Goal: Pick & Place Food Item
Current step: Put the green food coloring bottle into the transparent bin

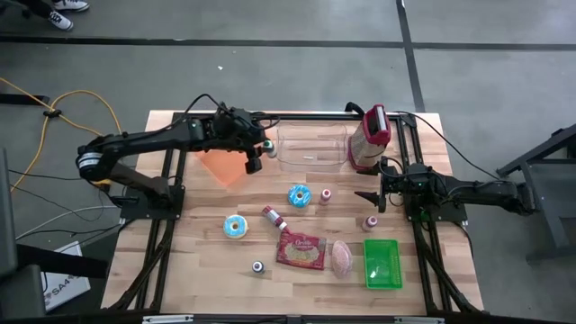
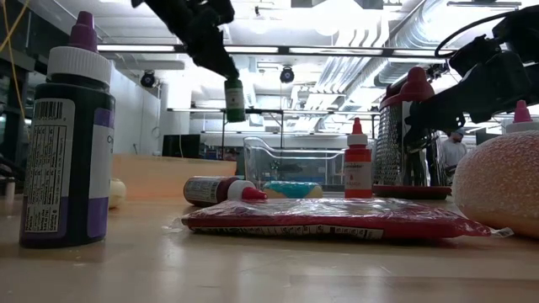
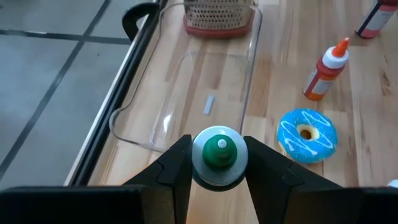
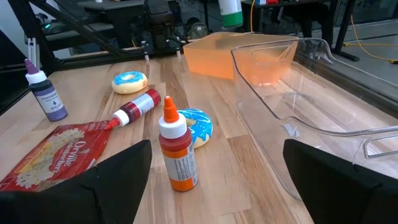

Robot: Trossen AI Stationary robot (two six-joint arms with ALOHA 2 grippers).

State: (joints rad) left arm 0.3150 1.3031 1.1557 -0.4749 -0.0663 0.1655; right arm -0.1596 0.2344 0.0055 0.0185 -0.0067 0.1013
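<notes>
- The left gripper (image 1: 255, 153) sits upper centre-left of the high view, fingers pinched on a little green-capped bottle (image 3: 218, 155). In the left wrist view the bottle is wedged snugly between the two dark fingers (image 3: 176, 168), cap facing the camera.
- The low view shows the same bottle (image 2: 234, 99) hanging well clear of the table, top centre-left of the frame, so the pick looks done.
- What's left is probably the drop-off. The clear plastic bin (image 1: 310, 148) is just right of the gripper in the high view, and looks empty apart from a small label on its floor. That seems the likely target, but that's a guess.
- The right gripper (image 1: 379, 195) is parked at centre-right of the high view with its fingers spread wide, holding nothing.
- Everything else lies untouched on the wooden table (image 1: 198, 256): two blue donuts (image 1: 300, 196), a popcorn bag (image 1: 301, 252), a green container (image 1: 382, 263), a grater (image 1: 368, 140) and an orange wedge (image 1: 223, 166).
- So roughly halfway: one item grabbed and lifted, not placed yet.
</notes>
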